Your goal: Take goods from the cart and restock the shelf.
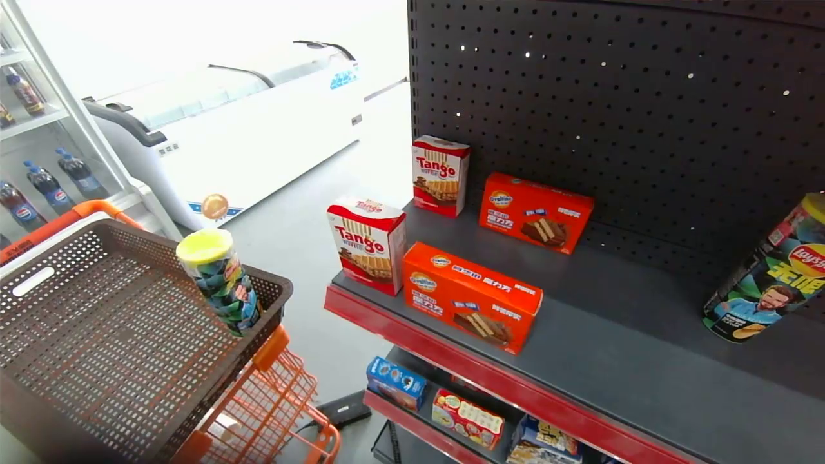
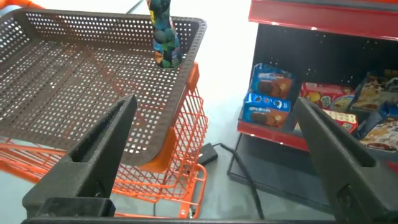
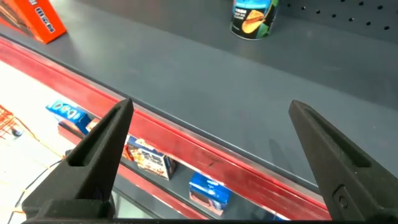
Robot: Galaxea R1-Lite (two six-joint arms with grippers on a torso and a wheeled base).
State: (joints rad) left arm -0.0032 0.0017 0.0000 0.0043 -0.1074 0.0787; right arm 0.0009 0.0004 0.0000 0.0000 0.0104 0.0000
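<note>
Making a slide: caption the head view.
One chip can in the cart basket; four boxes and another can on the shelf.

Floor [image 1: 290, 238]: smooth grey, running from near to far. Far left: white chest freezer [image 1: 258, 129] with curved sliding glass lids. Left edge: glass-door cooler [image 1: 32, 121] holding dark drink bottles [image 1: 46, 185] on white racks. Far area: strong white light, details washed out. Near floor: flat black box [image 1: 345, 407] with a cable.
</note>
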